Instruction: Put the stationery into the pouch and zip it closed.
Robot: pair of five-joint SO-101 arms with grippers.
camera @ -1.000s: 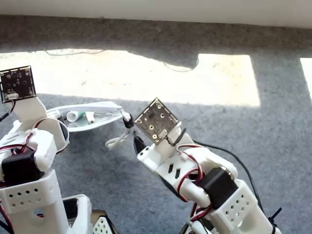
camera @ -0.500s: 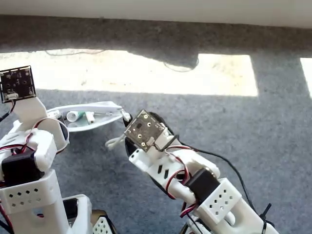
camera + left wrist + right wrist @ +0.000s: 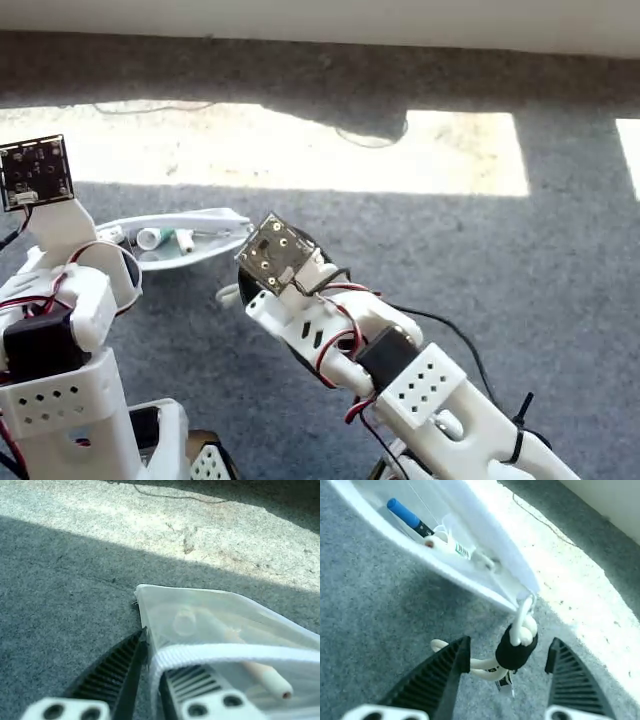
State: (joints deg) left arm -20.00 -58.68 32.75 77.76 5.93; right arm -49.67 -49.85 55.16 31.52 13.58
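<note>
The translucent white pouch (image 3: 205, 230) is held above the grey carpet with its mouth open. Inside it I see a blue pen (image 3: 406, 515) and a white tube with a green label (image 3: 451, 545); in the high view the tube (image 3: 152, 238) is near the left arm. My left gripper (image 3: 152, 654) is shut on the pouch's (image 3: 220, 625) end by its white edge band. The zipper pull (image 3: 516, 649), a black bead on a white cord, hangs at the pouch's other end. It sits between the spread fingers of my right gripper (image 3: 510, 646), which is open and does not touch it.
A sunlit strip of carpet (image 3: 330, 150) crosses behind the pouch, with a thin cable (image 3: 360, 135) lying on it. A wall edge (image 3: 320, 20) runs along the back. Grey carpet (image 3: 540, 290) stretches to the right of the right arm.
The right arm has swung left and forward toward the pouch's zipper end, bringing its open fingers around the pull. The left arm and pouch have not moved.
</note>
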